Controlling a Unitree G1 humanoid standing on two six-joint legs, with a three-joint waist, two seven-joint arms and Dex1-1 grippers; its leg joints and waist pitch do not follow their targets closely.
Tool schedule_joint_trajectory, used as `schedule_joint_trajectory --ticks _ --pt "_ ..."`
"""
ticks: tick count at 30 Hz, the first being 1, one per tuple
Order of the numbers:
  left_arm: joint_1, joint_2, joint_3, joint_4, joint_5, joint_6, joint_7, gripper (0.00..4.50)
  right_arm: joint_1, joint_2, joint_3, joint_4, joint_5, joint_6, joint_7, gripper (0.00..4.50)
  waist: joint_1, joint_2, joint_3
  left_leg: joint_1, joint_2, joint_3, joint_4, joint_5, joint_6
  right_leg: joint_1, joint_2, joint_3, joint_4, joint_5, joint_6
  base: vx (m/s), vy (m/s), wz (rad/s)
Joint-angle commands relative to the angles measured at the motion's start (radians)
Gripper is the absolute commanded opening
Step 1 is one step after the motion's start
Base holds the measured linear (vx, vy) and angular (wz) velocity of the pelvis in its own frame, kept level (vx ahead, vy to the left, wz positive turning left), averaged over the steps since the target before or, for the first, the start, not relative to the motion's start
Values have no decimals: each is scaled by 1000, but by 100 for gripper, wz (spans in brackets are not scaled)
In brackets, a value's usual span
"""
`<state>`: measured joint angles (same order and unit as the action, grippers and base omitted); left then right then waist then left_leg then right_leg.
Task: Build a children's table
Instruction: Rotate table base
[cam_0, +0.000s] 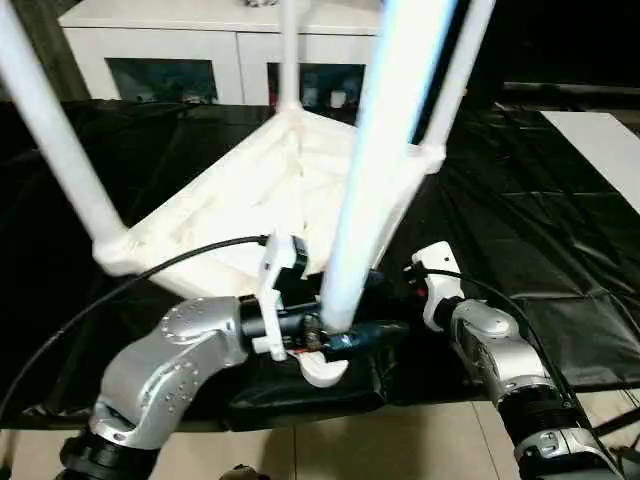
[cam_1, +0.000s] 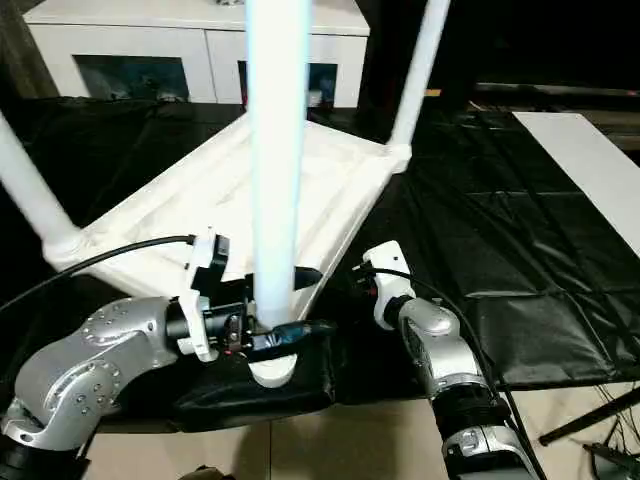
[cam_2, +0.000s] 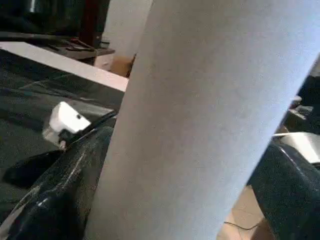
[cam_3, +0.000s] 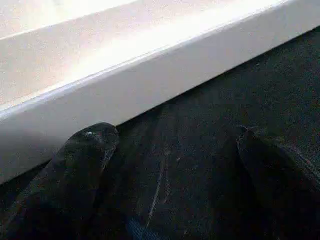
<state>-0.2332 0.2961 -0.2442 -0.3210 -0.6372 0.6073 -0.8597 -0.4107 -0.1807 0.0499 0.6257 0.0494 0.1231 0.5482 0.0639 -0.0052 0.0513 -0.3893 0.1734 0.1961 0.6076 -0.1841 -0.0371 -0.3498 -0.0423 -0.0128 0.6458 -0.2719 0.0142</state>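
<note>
The children's table lies upside down on black cloth, its white tabletop (cam_0: 250, 200) ribbed side up. Legs stand up from its corners: one at the left (cam_0: 60, 130), one at the back (cam_0: 290, 50), one at the right (cam_0: 455, 80). The near leg (cam_0: 375, 150) rises from the front corner socket (cam_0: 325, 372). My left gripper (cam_1: 315, 300) is open with a black finger on either side of this leg, just above the socket. My right gripper (cam_3: 170, 140) is open over the cloth beside the tabletop's edge (cam_3: 150, 75), with nothing between its fingers.
A white cabinet (cam_0: 180, 40) with dark glass doors stands behind the work table. A flat white board (cam_0: 600, 150) lies at the right. The black cloth (cam_0: 520, 230) covers the work table to its front edge, with tiled floor (cam_0: 380, 440) below. A black cable (cam_0: 150, 275) runs from my left wrist.
</note>
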Motion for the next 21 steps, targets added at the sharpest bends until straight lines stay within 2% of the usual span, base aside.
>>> schedule_joint_trajectory --ticks 1,4,5,6,10,12,13,14,15,16,17,18,21 --pt "-22 -40 -67 -43 -15 2 3 440 12 41 86 -50 24 -27 85 450 5 -1 -58 23 61 -31 -70 -95 15 25 -89 38 -67 144 -240 0 0 0" --pt "-38 -68 -84 -29 0 -6 12 440 24 47 98 -70 23 -38 104 450 -2 -2 -56 22 61 -32 -71 -106 19 27 -90 37 -70 123 -243 0 0 0" --pt "-64 -110 -106 2 34 -29 33 440 36 50 112 -88 10 -58 116 450 -3 2 -56 25 63 -31 -71 -111 17 24 -90 38 -71 116 -244 0 0 0" --pt "-67 -115 -108 7 40 -33 36 440 37 50 114 -89 8 -60 116 450 -4 0 -56 25 64 -30 -71 -113 17 24 -91 39 -73 114 -245 0 0 0" --pt "-97 -156 -132 73 123 -92 87 440 40 49 113 -94 -5 -77 109 450 -11 -3 -56 20 62 -33 -71 -113 21 30 -92 38 -72 116 -248 0 0 0" --pt "-140 -198 -134 192 253 -175 211 440 27 40 88 -59 -37 -88 38 450 -13 -3 -55 23 63 -32 -69 -124 27 27 -92 40 -78 104 -247 0 0 0" --pt "-150 -206 -132 220 287 -197 248 440 23 38 80 -51 -45 -90 18 450 -14 -3 -56 24 63 -33 -68 -126 25 28 -92 40 -79 103 -242 0 0 0" --pt "-154 -207 -130 232 295 -201 256 440 21 35 73 -48 -48 -90 3 450 -12 -4 -58 22 64 -36 -70 -117 23 32 -97 38 -75 106 -241 0 0 0" --pt "-165 -210 -123 262 316 -210 275 440 16 29 52 -38 -56 -91 -39 450 -15 -11 -57 20 64 -36 -71 -112 25 32 -95 37 -76 112 -241 0 0 0" --pt "-173 -204 -120 278 342 -226 297 440 14 24 37 -32 -59 -103 -66 450 -13 -6 -58 24 64 -34 -68 -111 28 28 -96 38 -75 114 -247 0 0 0" --pt "-179 -198 -91 300 355 -245 314 440 13 13 -4 -36 -45 -127 -105 450 -12 -8 -58 23 64 -34 -68 -110 32 29 -96 39 -77 119 -246 0 0 0" --pt "-179 -198 -91 300 355 -245 314 440 13 13 -4 -36 -45 -127 -105 450 -12 -7 -58 23 63 -33 -66 -110 34 28 -97 39 -75 121 -247 0 0 0" --pt "-171 -144 -62 308 361 -275 268 440 25 -5 -65 -88 -8 -162 -133 450 -7 -7 -59 23 64 -33 -67 -108 43 26 -95 38 -74 126 -246 0 0 0"
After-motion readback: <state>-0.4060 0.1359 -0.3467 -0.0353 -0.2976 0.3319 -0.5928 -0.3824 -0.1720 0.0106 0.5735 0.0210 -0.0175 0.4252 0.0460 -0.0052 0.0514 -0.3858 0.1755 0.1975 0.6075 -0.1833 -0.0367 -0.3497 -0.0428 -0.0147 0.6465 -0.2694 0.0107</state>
